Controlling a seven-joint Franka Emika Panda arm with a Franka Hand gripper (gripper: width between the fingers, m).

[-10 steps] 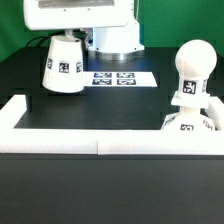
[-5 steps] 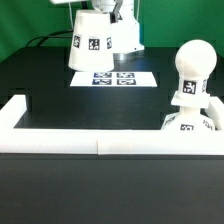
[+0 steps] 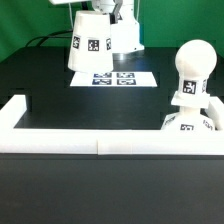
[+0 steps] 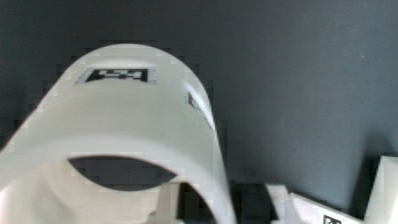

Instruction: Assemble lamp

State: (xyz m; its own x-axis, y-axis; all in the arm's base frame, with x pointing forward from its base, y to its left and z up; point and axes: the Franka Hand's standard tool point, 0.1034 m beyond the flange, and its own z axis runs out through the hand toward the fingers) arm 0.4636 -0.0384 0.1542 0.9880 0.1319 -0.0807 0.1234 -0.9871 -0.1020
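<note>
While it hangs clear of the table: the shade (image 3: pixel 97 42) is off the black tabletop (image 3: pixel 60 95), above the far end of the marker board (image 3: pixel 114 78) in the exterior view, tilted a little, its narrow end up.
Shade markings: three black-and-white square tags face the exterior camera; in the wrist view the shade (image 4: pixel 134 130) fills most of the picture, one tag near its far end and its open mouth nearest the lens.
Gripper: only a small part of the arm shows above the shade at the top edge of the exterior view; the fingers themselves are hidden in both pictures, but they are closed on the shade; exactly how they hold it cannot be told.
Bulb: the rounded bulb (image 3: pixel 194 72) stands upright on the base, at the exterior view's right, well apart from the shade.
Base: the squat sloped base (image 3: pixel 189 118) sits in the near right corner, touching the white rail (image 3: pixel 95 142); tags show on its front.
Rail: a white border runs along the near edge of the table and turns up the exterior view's left side.
Marker board: flat on the table, carrying several tags, partly under the hanging shade; a corner of it shows in the wrist view (image 4: pixel 381 190).
Background: green wall (image 3: pixel 20 25) behind, white robot pedestal (image 3: pixel 128 38) behind the shade.
</note>
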